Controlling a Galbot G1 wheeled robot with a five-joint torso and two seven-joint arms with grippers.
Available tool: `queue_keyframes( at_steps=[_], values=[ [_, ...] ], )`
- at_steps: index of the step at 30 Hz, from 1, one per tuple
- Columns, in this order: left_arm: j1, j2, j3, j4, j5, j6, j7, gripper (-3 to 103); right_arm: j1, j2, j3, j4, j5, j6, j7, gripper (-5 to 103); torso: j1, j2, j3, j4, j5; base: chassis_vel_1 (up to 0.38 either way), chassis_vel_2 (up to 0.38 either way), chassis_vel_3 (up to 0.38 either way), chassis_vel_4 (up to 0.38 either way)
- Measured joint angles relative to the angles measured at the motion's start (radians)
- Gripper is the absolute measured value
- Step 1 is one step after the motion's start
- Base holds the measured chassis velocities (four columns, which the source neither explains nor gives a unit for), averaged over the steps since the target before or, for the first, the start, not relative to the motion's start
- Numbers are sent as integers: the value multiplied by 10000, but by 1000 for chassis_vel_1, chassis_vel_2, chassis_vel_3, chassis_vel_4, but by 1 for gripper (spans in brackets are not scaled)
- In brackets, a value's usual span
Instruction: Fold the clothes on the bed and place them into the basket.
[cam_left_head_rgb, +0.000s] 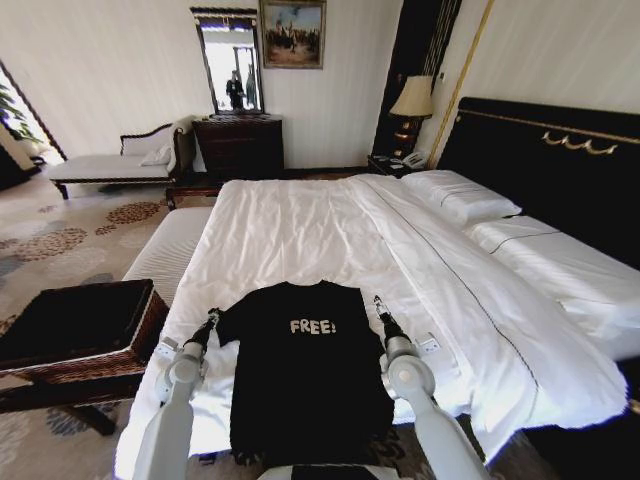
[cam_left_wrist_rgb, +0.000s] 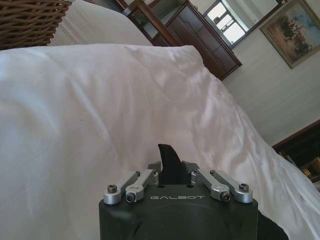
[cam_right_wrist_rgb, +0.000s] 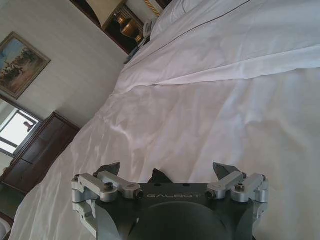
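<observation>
Right, nearest me the black shirt (cam_left_head_rgb: 308, 375) lies flat on the foot of the bed (cam_left_head_rgb: 300, 225), "FREE!" readable in white across its chest. My left gripper (cam_left_head_rgb: 213, 316) sits at its left shoulder, fingers partly closed; my right gripper (cam_left_head_rgb: 378, 302) sits at the right shoulder, fingers spread apart. Both wrist housings read "GALBOT". The basket (cam_left_head_rgb: 85, 335) stands off the bed's left corner, beside the white bench (cam_left_head_rgb: 170, 250). Farther back, pillows (cam_left_head_rgb: 458, 195) rest against the black headboard (cam_left_head_rgb: 555, 165).
</observation>
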Motion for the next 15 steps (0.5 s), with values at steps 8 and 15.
queue_keyframes(
  at_steps=[8, 15],
  values=[
    [122, -112, 6, -176, 119, -29, 70, 2, -71, -68, 57, -14, 31, -1, 43, 100, 0, 0, 0, -1, 0, 0, 0, 0, 0],
    [830, -116, 348, -1766, -3, -15, 86, 0, -68, -133, 143, -45, 107, -2, 52, 100, 0, 0, -1, 0, 1, 0, 0, 0, 0]
  ],
)
